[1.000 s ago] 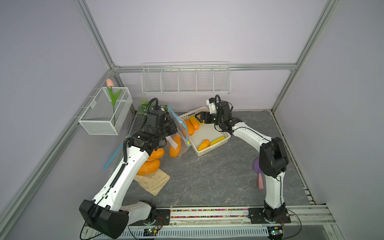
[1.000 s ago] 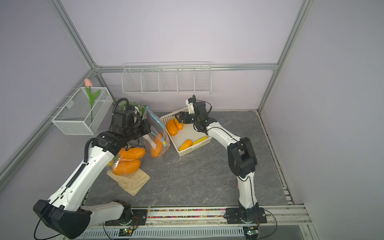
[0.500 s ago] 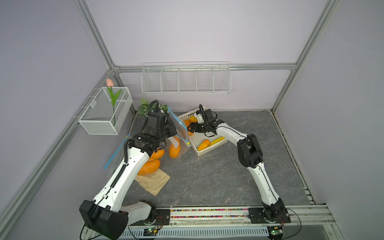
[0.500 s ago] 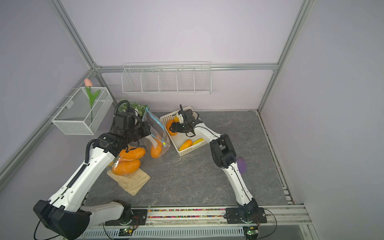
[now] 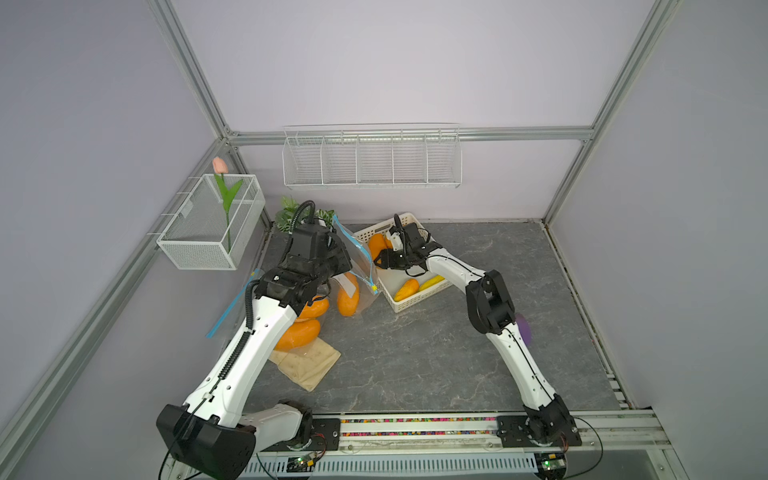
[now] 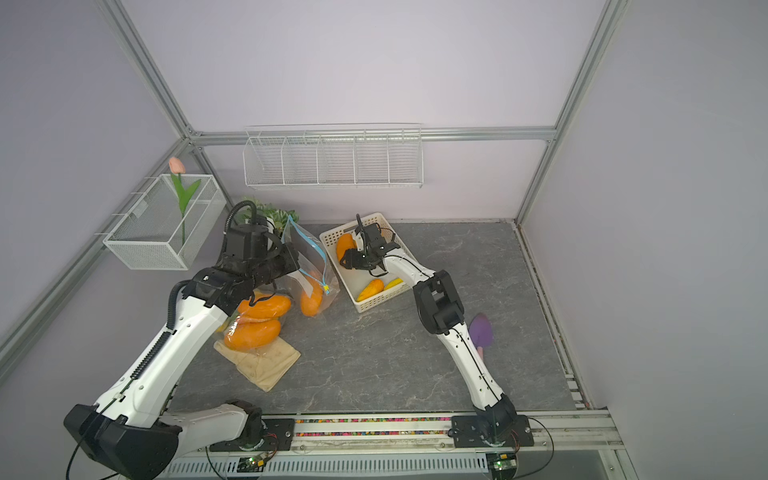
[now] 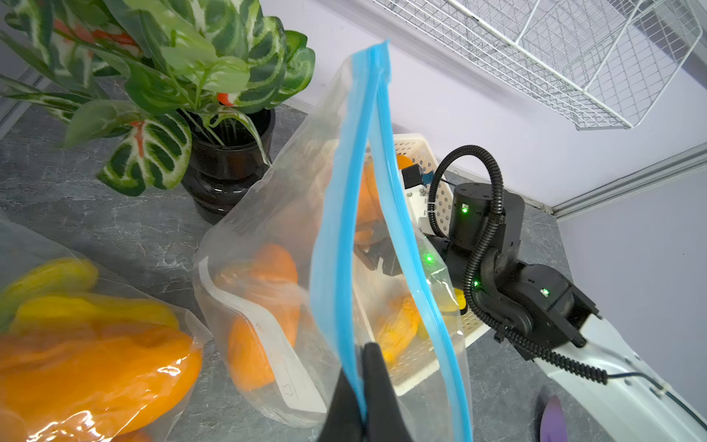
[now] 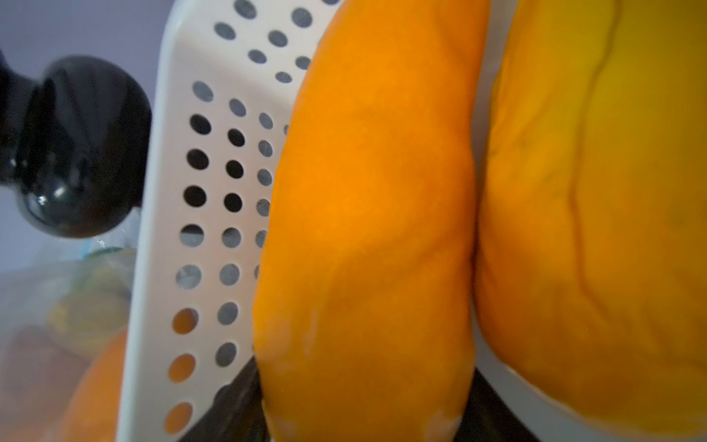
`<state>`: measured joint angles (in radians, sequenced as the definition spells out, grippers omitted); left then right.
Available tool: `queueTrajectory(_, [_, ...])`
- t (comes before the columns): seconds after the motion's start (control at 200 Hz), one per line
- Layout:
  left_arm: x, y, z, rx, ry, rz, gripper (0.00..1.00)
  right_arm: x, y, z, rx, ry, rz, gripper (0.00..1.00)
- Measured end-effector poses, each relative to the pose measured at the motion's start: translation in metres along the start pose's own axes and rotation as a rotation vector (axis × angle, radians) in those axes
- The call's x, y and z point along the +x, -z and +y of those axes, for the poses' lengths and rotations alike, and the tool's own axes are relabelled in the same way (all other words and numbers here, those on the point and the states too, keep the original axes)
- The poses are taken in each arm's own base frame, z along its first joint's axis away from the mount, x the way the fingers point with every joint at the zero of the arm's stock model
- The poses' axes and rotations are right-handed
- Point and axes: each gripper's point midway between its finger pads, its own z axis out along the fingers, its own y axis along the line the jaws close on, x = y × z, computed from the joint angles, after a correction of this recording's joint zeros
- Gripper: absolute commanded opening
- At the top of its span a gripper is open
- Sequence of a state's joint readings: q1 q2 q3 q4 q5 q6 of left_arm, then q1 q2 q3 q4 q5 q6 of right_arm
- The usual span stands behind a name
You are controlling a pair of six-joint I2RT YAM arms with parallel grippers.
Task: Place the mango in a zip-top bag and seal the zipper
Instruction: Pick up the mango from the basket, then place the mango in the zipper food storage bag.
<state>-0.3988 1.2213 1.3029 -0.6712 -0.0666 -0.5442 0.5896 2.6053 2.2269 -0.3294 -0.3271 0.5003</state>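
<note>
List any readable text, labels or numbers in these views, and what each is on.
No text can be read in any view.
White write-on strip on the zip-top bag: faint marks, too blurred to read.
White sticker on the right arm: print too small to read.

The grey marbled table (image 5: 415, 353) carries a white basket (image 5: 419, 297) near the middle of its back edge and a potted plant (image 5: 286, 211) in the back left corner. Between them stands a clear bag (image 5: 363, 266). A beige cloth (image 5: 309, 368) lies near the left edge, partly under bagged fruit (image 5: 297, 334). A purple thing (image 6: 481, 328) lies toward the right edge.
</note>
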Motion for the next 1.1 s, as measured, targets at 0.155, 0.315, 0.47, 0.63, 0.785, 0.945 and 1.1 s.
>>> queueTrajectory(0.155, [0.0, 0.0, 0.0, 0.0, 0.0, 0.001, 0.0, 0.008, 0.022, -0.003, 0.027, -0.001, -0.019, 0.29])
queueTrajectory(0.315, [0.001, -0.001, 0.0, 0.001, 0.0, 0.004, 0.0, -0.003, 0.079, 0.016, 0.006, 0.03, -0.12, 0.26])
queueTrajectory(0.47, [0.003, -0.005, -0.001, 0.003, 0.0, 0.016, 0.0, -0.024, 0.164, 0.065, -0.119, 0.122, -0.34, 0.26])
queueTrajectory(0.63, [0.002, -0.007, -0.003, 0.013, 0.004, 0.015, 0.0, -0.037, 0.239, 0.14, -0.313, 0.26, -0.562, 0.27])
queueTrajectory(0.785, [-0.001, -0.009, -0.006, 0.039, 0.033, -0.018, 0.0, -0.018, 0.253, 0.204, -0.474, 0.357, -0.606, 0.28])
queueTrajectory(0.945, [0.006, -0.009, 0.003, 0.051, 0.068, -0.04, 0.0, 0.008, 0.231, 0.225, -0.541, 0.369, -0.535, 0.31])
queueTrajectory(1.1, [-0.001, -0.007, 0.009, 0.048, 0.091, -0.06, 0.0, 0.026, 0.209, 0.217, -0.498, 0.37, -0.435, 0.32])
